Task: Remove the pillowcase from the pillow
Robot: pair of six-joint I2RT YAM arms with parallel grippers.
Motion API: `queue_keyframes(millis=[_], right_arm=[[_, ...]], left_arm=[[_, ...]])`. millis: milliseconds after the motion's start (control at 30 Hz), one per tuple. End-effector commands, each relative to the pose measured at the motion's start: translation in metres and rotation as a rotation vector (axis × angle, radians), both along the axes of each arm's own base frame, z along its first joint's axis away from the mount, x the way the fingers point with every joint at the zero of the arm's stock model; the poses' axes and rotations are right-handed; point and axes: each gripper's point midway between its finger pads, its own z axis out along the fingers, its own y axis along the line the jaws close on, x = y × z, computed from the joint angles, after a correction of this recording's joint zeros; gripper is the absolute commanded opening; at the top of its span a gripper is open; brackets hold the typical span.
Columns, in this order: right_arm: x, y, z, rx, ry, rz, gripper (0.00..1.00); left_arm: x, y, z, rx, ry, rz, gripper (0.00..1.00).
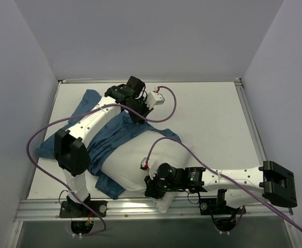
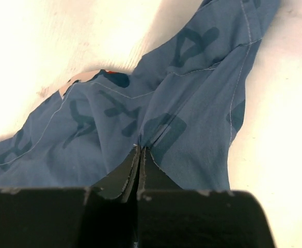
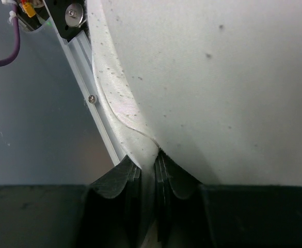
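The white pillow [image 1: 140, 160] lies across the near middle of the table, its left end still inside the dark blue lettered pillowcase [image 1: 107, 142]. The cover's loose part trails to the far left. My left gripper [image 1: 139, 120] is at the cover's far edge, beside the pillow. In the left wrist view it [image 2: 140, 151] is shut on a pinched fold of the pillowcase [image 2: 192, 113], with the pillow [image 2: 58, 41] beyond. My right gripper [image 1: 152, 187] is at the pillow's near edge. There it [image 3: 156, 155] is shut on a seam of the pillow [image 3: 218, 77].
A metal rail [image 1: 140, 207] runs along the table's near edge, close under the right gripper, and shows beside the pillow as the same rail [image 3: 86, 85]. White walls enclose the table on three sides. A purple cable [image 1: 42, 134] loops off the left arm.
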Motion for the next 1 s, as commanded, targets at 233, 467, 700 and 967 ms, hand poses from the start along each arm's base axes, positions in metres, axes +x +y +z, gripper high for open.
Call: queue_keyframes(millis=[233, 467, 700, 967], right_arm=[[0.021, 0.016, 0.081, 0.023, -0.110, -0.046, 0.71], [0.123, -0.001, 0.236, 0.309, -0.262, -0.277, 1.00], [0.253, -0.068, 0.211, 0.254, -0.251, -0.419, 0.99], [0.254, -0.032, 0.196, 0.302, -0.284, -0.179, 0.99]], left_arm=[[0.045, 0.043, 0.057, -0.062, -0.232, 0.187, 0.02], [0.020, 0.028, 0.090, -0.151, -0.249, 0.145, 0.02], [0.021, 0.030, 0.101, -0.170, -0.264, 0.167, 0.02], [0.023, 0.033, 0.102, -0.169, -0.270, 0.199, 0.02]])
